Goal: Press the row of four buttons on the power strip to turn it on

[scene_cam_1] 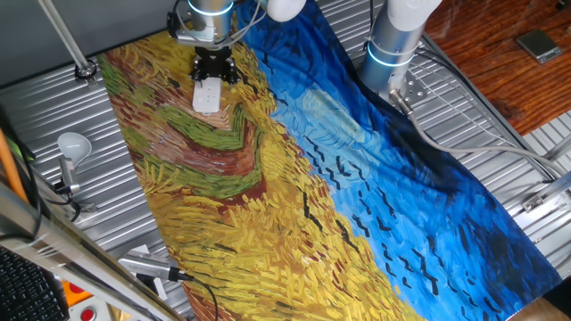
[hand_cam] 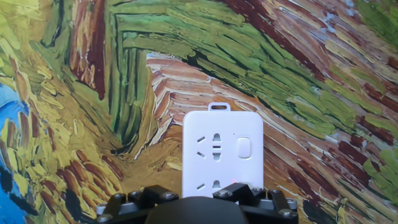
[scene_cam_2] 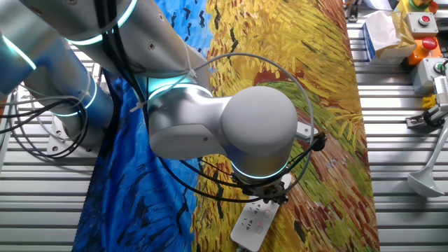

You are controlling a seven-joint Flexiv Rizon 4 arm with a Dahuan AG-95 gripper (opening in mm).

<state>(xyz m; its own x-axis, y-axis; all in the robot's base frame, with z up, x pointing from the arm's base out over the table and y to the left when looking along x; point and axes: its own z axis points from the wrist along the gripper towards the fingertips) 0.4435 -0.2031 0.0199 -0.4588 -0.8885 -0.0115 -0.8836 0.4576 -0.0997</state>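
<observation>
Lying flat, white power strip (hand_cam: 222, 152) shows sockets, several buttons; pincer (scene_cam_1: 214, 68) state unclear.

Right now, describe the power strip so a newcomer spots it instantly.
Find the painted cloth covering the table; on its yellow-green side, directly under the gripper, lies the power strip. It's a flat white bar with sockets, unlike the round white ladle off the cloth.
</observation>
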